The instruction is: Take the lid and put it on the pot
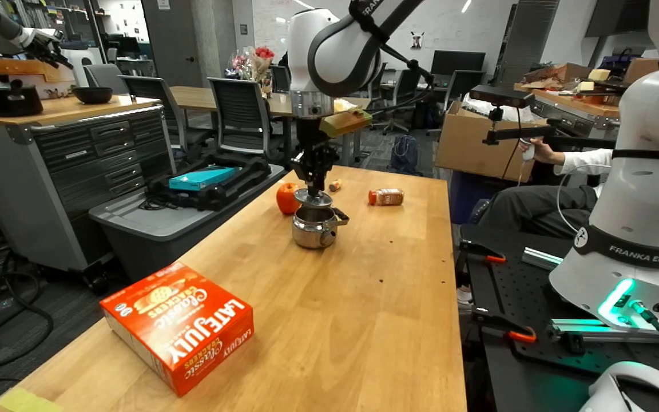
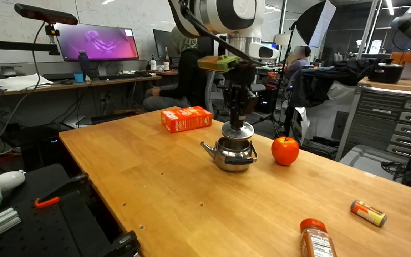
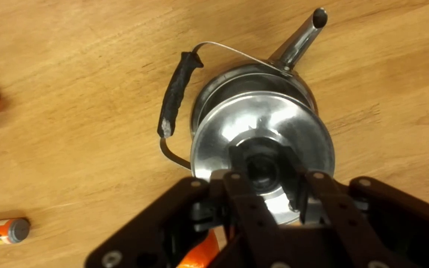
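Observation:
The lid is a silvery round disc with a dark knob. My gripper is shut on its knob and holds it roughly level, a little above the pot. In an exterior view, a gap shows between the lid and the open steel pot, which has a spout and a black-handled bail folded to the side. In the wrist view, the lid covers most of the pot, leaving a crescent of the dark opening visible. The gripper's fingertips flank the knob.
An apple stands close beside the pot. An orange cracker box lies on the table. A spice jar and a small battery-like cylinder lie farther off. The table's edge runs beyond the apple.

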Available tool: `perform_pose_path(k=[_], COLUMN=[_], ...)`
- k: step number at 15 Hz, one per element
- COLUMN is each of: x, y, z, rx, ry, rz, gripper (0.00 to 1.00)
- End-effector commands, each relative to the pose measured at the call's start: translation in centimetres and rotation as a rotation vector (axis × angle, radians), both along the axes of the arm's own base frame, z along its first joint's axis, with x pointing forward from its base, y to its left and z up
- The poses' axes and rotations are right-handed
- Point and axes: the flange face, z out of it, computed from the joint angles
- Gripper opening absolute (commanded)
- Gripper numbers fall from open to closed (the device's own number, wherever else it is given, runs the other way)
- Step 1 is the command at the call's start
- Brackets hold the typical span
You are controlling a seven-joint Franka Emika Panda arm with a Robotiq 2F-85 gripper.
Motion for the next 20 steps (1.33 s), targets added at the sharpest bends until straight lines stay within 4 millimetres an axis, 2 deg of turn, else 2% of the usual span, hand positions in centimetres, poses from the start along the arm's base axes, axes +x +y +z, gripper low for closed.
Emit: perform_pose_path(k=[1,6,9,13,15,20], x=[1.8,1.9,0.0,-0.7,-0.8,-0.8], y=[-0.6,-0.3,2.3,4.5,4.7,4.6], z=[-0.6,-0.8,-1.3,-2.3,-2.5,-1.2], rx=[-0.009,-0.014,-0.02,-0.024,-0.022,-0.01], ry=[0.026,0.058,0.068,0.079,0.08,0.058], rz=[-0.031,-0.009,0.033,0.073,0.075,0.07], gripper=[0.07,0.07,0.07,0.07,0.07,0.07])
